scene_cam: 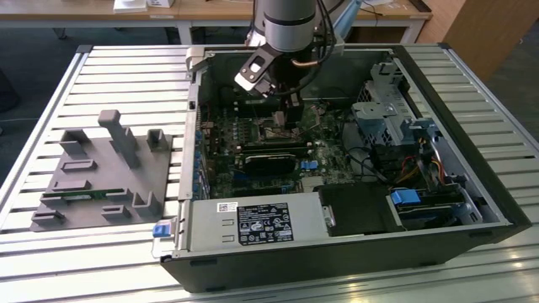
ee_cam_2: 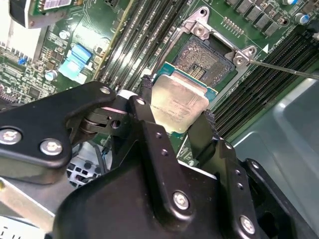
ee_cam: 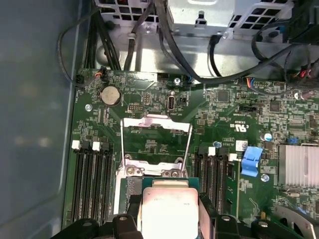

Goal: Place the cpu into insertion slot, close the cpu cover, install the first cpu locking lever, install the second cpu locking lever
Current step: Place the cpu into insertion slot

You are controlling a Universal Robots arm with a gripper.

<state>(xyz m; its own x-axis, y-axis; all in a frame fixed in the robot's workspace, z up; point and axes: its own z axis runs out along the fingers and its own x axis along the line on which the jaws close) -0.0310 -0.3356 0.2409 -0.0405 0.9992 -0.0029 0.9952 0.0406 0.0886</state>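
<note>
Tool: gripper (ee_cam_2: 177, 103) clamped on the cpu (ee_cam_2: 185, 97); black fingers (ee_cam_2: 144, 107) pressed against two opposite edges of the chip, as seen in both wrist views.
Cpu attitude: silver-grey metal face turned toward the wrist cams; green edge visible along one side.
Cpu position: held over the near edge of the insertion slot (ee_cam_2: 207, 56), partly overlapping it. Contact w/ slot cannot be told.
Slot condition: dark contact field largely exposed; silver brackets noted at its corners.
Cover: the cpu cover (ee_cam: 155, 122) found swung open and laid back beyond the slot, w/ green board visible through its cut-out (first wrist view).
Lever: thin metal rod (ee_cam_2: 285, 68) noted running out from a corner bracket, across the memory slots.
Memory slots: long black slots (ee_cam: 92, 184) recorded on both sides of the socket.
Board: green motherboard (ee_cam: 224, 114); coin cell (ee_cam: 110, 94) beyond the cover; blue clip (ee_cam: 253, 160) and finned heatsink (ee_cam: 299, 167) off to one side.
Arm: robot arm (scene_cam: 286, 25) observed reaching down into the open pc case (scene_cam: 337, 259).
Surroundings: case laid on a slatted table (scene_cam: 126, 63); grey fixture block (scene_cam: 101, 170) just beside the case, at the exterior view's left.
</note>
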